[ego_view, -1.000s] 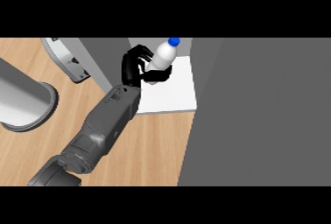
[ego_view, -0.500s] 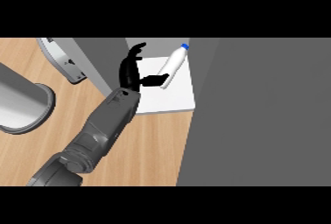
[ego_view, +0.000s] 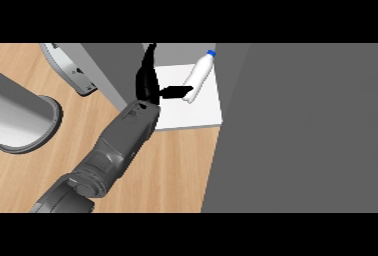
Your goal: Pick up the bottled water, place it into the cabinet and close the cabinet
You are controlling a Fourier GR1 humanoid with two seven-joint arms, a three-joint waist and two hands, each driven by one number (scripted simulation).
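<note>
The bottled water (ego_view: 198, 75), white with a blue cap, lies tilted on the white cabinet shelf (ego_view: 199, 112), with its cap pointing toward the far right. My left hand (ego_view: 148, 80) is just left of it. The fingers are straight and point away from me, and the thumb (ego_view: 176, 91) sticks out sideways and touches the bottle's lower end. Nothing is curled round the bottle. The cabinet door (ego_view: 74, 70) stands open to the right of the shelf. My right hand does not show.
A large grey cylindrical pot (ego_view: 22, 120) stands on the wooden counter (ego_view: 170, 170) at the left. A dark grey cabinet door (ego_view: 295, 125) fills the right side and borders the shelf opening.
My left hand was curled round the upright bottle. Its fingers have since straightened. The bottle has tipped over toward the right and now rests on the shelf.
</note>
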